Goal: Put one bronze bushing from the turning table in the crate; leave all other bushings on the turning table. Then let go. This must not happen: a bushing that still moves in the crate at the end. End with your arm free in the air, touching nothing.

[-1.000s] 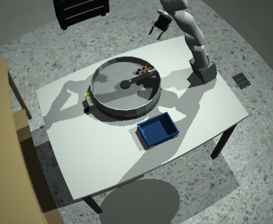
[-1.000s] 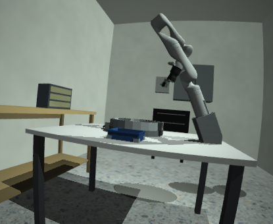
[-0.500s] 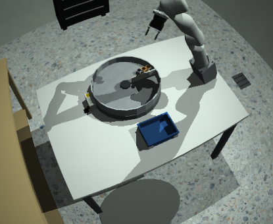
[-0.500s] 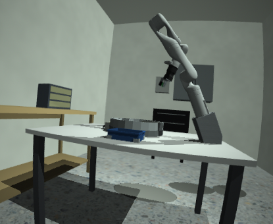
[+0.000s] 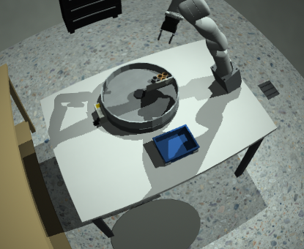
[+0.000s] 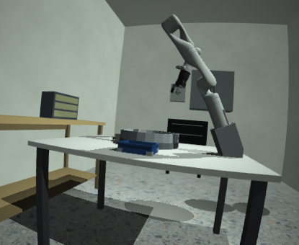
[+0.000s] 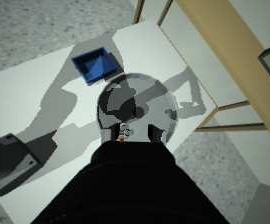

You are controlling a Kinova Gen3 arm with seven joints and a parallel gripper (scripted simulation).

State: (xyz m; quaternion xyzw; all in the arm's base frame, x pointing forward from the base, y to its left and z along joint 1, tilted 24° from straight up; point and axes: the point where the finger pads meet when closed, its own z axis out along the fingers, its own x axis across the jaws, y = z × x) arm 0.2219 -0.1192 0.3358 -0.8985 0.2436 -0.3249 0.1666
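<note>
The round grey turning table (image 5: 140, 96) stands on the white table. A small cluster of bushings (image 5: 160, 76), some bronze and some dark, sits at its far right rim beside a grey bar. The cluster also shows in the wrist view (image 7: 123, 132), small, with one bronze bushing at its lower left. The blue crate (image 5: 176, 143) sits empty in front of the turning table; it shows in the wrist view (image 7: 95, 65) too. My gripper (image 5: 165, 36) is open and empty, high above the table's back edge, well above the bushings.
The arm's base (image 5: 226, 77) stands at the table's right back. A wooden shelf (image 5: 1, 146) runs along the left. A black cabinet (image 5: 90, 11) stands behind the table. A round stool (image 5: 155, 223) sits at the front edge.
</note>
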